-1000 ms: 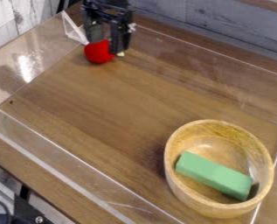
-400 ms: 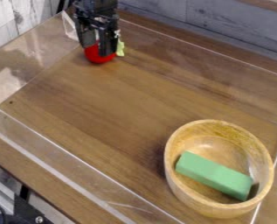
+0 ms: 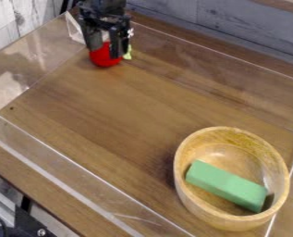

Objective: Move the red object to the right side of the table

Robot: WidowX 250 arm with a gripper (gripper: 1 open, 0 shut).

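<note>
Camera view shows the gripper (image 3: 108, 43) in the upper left of the frame, pointing down with its dark fingers spread on both sides of the red object (image 3: 103, 56). The jaws are released and grasp nothing yet; they stand apart so that they can close around the fruit. The red object lies on the table (image 3: 124, 130) near the far left corner, close to the clear rim. In the lower right a wooden bowl (image 3: 198, 153) holds a green block (image 3: 227, 185), which lies flat inside. The fingers cover the top of the fruit, so probably its green tip is the small patch at the right, but this is hard to see.
</note>
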